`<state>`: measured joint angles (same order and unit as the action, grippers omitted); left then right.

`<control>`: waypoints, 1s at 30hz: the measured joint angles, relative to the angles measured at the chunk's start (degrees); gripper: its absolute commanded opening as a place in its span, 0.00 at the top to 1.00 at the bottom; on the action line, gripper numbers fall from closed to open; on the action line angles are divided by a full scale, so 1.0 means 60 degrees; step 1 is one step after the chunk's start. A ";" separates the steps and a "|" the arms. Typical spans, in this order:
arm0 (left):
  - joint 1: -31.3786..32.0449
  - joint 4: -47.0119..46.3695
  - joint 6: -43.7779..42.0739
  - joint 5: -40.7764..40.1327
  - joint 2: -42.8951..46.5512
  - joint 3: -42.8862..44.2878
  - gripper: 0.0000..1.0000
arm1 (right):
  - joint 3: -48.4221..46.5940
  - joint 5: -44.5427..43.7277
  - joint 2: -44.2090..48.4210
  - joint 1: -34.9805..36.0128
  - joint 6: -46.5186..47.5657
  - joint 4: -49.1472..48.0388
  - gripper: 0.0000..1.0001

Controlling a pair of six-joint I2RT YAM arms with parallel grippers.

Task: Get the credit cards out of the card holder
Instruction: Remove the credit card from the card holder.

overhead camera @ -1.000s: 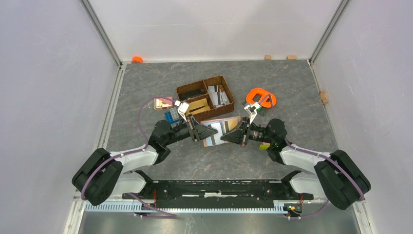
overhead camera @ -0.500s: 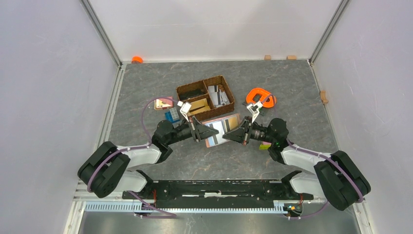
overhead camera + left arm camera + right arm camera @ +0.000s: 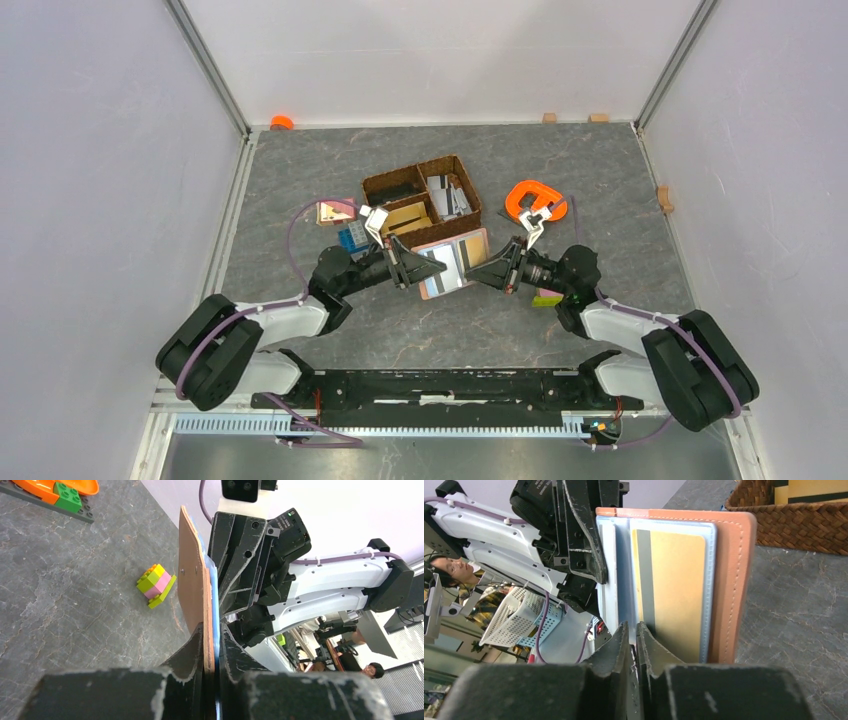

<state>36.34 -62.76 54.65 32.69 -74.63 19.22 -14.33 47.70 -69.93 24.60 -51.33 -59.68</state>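
Left tool (image 3: 212, 635) clenched on holder (image 3: 192, 575); right tool (image 3: 632, 630) empty, opening by sleeve (image 3: 616, 600). Regrip card (image 3: 674, 590), pull straight, holder steady.

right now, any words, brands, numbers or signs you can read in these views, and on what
No text can be read in any view.
Gold card in the card holder: only a dark stripe shows, no print.
Cards in the basket: too small to read.
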 measured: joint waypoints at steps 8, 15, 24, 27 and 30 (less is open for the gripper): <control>0.0000 -0.0455 0.0138 0.0160 -0.0219 -0.0004 0.98 | 0.0073 0.0244 -0.0153 0.0098 -0.0597 -0.1115 0.73; 0.0000 -0.0597 0.0142 0.0328 -0.0295 -0.0004 0.98 | 0.0073 0.0339 -0.0306 0.0543 -0.0656 -0.1257 0.88; 0.0000 -0.0608 0.0142 0.0415 -0.0295 0.0000 0.98 | 0.0073 0.0404 -0.0372 0.0656 -0.0736 -0.1570 0.82; 0.0007 -0.0703 0.0182 0.0557 -0.0317 0.0000 0.98 | 0.0069 0.0397 -0.0528 0.0754 -0.0747 -0.1672 0.81; 0.0026 -0.0940 0.0313 0.0685 -0.0521 0.0000 0.98 | 0.0058 0.0404 -0.0710 0.0925 -0.0801 -0.1708 0.88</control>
<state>36.49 -68.40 56.53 36.80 -77.76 19.22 -13.98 50.13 -74.19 30.15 -56.14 -69.93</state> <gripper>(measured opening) 0.131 0.169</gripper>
